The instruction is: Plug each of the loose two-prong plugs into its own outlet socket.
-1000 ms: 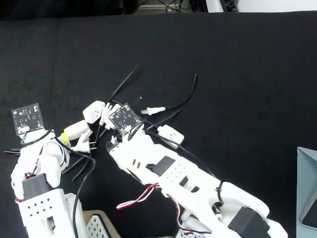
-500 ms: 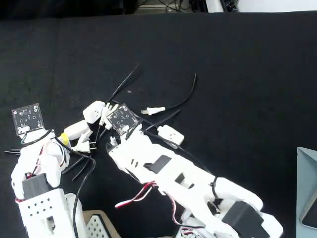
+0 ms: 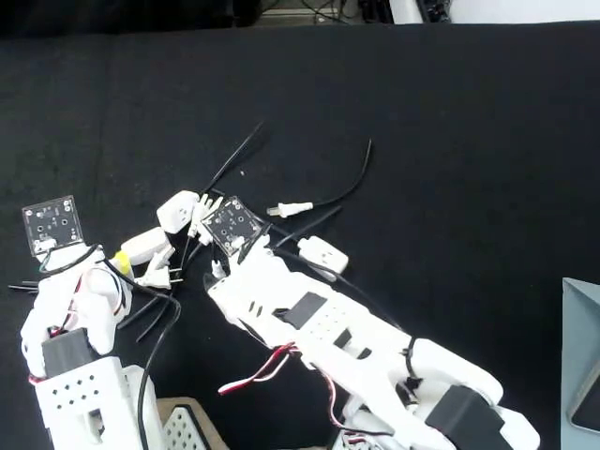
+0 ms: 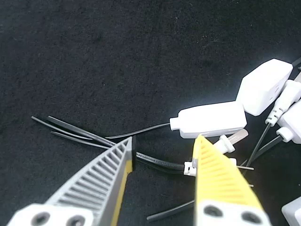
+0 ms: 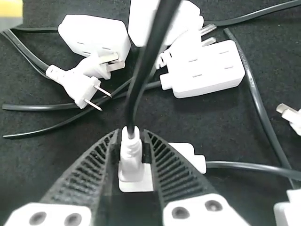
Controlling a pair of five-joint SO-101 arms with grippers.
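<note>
your right gripper (image 5: 130, 137) is clamped on a plug (image 5: 128, 157); your left gripper (image 4: 164, 141) hangs apart above black cords (image 4: 153, 161).

Black worktop (image 3: 441, 122) bearing a cluster of white outlet sockets (image 3: 323, 253), loose two-prong plugs (image 3: 291, 209) and black cords (image 5: 249, 165), left of centre in the high view.

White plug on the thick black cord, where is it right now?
In the right wrist view, the white plug sits clamped in the right gripper, just short of a white outlet block.
</note>
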